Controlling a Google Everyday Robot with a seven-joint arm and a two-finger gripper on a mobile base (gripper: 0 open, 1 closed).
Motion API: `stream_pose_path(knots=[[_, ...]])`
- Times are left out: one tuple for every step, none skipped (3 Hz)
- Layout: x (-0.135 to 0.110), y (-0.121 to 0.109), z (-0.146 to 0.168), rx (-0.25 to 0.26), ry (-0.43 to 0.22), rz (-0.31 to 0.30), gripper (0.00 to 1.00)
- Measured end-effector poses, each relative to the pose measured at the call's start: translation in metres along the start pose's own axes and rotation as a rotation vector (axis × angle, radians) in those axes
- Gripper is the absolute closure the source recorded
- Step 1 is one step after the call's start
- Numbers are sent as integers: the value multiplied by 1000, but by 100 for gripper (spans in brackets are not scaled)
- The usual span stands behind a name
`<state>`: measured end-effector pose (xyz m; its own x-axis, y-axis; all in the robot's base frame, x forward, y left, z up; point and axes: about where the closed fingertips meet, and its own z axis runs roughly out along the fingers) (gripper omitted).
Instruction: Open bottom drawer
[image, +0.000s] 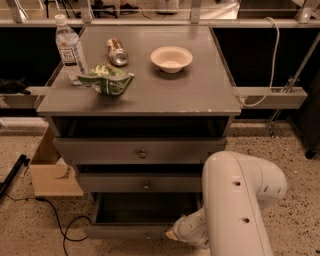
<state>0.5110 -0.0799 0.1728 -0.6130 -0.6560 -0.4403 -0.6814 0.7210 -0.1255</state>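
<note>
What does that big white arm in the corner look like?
The arm is smooth white, made of thick rounded shells with a few small dark round holes; no cables show. Its gripper, a beige-tinted tip, sits low by the front of the bottom drawer.
</note>
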Motion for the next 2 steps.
stream_pose_path(knots=[[0, 0, 0, 0, 0, 0, 0], [8, 4, 4, -14, 2, 7, 0]])
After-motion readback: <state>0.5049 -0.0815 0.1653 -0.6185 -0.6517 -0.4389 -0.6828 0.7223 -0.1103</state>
